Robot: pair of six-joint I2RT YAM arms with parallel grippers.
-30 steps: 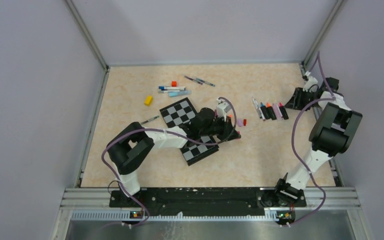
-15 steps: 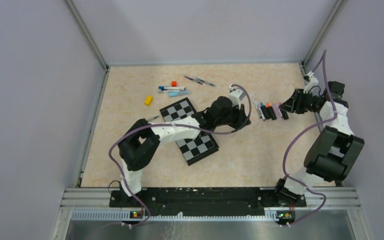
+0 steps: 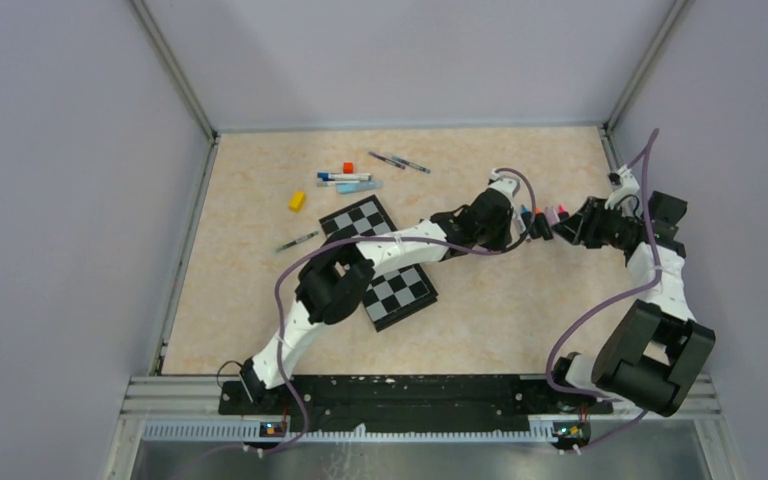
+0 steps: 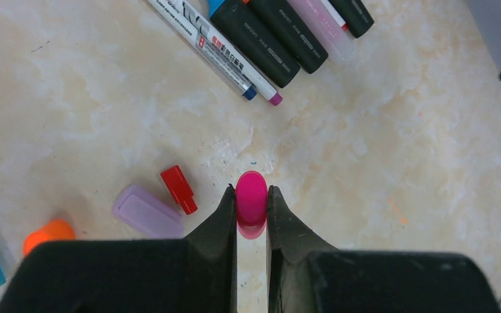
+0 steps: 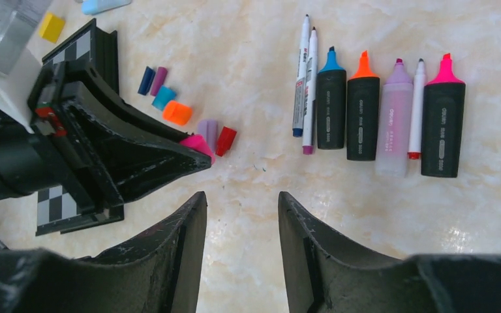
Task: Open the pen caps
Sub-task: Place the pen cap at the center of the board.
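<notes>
Both arms are the same build. The left arm [image 3: 400,245] and right arm [image 3: 660,275] have white link shells with chunky black joint housings [image 3: 332,283] in between, rounded but kinda boxy. Each one has a thin purple cable [image 3: 279,305] hanging loose along the outside in big loops, and both sit on a long black mounting plate [image 3: 410,392]. The left tool [image 4: 252,195] is matte black, with two wedge-shaped fingers [image 4: 218,222] tapering to thin tips. The right tool [image 5: 238,202] is the same black plastic, but its fingers [image 5: 163,248] look pretty scuffed, with whitish wear marks along the edges.
</notes>
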